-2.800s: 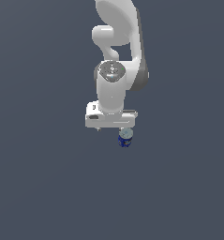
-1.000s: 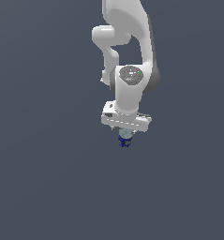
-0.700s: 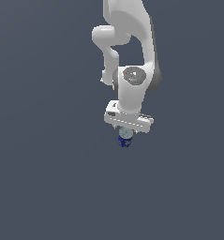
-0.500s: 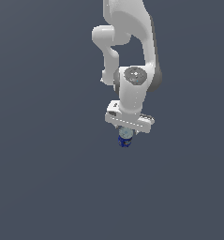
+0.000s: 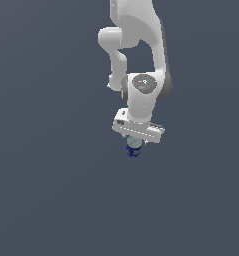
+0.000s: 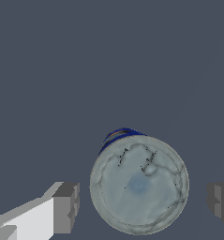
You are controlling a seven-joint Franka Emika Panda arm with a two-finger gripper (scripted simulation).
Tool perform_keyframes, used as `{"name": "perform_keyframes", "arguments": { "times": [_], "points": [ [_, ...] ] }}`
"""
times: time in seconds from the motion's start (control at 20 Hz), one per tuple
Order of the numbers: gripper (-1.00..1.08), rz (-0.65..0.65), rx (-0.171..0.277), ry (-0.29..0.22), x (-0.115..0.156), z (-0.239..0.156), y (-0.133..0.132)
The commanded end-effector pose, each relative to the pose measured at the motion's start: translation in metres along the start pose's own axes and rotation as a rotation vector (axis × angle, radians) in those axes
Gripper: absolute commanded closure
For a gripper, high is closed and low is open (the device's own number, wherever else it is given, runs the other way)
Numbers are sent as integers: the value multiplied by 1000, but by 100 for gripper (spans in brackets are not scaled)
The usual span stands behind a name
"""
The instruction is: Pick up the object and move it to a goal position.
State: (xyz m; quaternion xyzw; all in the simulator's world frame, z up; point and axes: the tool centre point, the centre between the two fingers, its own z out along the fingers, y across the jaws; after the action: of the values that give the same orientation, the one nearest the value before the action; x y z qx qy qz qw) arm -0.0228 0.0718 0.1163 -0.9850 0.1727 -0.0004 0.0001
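The object [image 6: 138,183], a small dark-blue can with a pale silvery top, stands upright on the flat grey floor. In the wrist view its round top fills the space between my two grey fingers [image 6: 66,208], with a narrow gap on each side. My gripper [image 6: 141,201] is open and straddles the can without touching it. In the exterior view the white hand hangs straight over the can [image 5: 133,150], hiding little of it; the gripper [image 5: 134,144] is down around the can's upper part.
The grey floor [image 5: 51,200] is plain and flat all around, with no other objects in view. The white arm [image 5: 136,30] rises from the hand to the exterior view's upper edge.
The hand has shifted toward the exterior view's right, turned at the wrist, and sunk slightly over the can. The can has stayed where it was.
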Motion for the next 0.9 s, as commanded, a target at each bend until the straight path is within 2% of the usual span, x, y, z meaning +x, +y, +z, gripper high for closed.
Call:
{"name": "perform_keyframes", "arguments": {
  "times": [0.0,0.25,0.5,0.55,0.85],
  "points": [
    [-92,1,-1,-1,-1,10,0],
    [-92,3,-1,-1,-2,35,0],
    [-92,3,-1,-1,-1,42,0],
    [108,3,-1,-1,-1,42,0],
    [108,3,-1,-1,-1,42,0]
  ]
}}
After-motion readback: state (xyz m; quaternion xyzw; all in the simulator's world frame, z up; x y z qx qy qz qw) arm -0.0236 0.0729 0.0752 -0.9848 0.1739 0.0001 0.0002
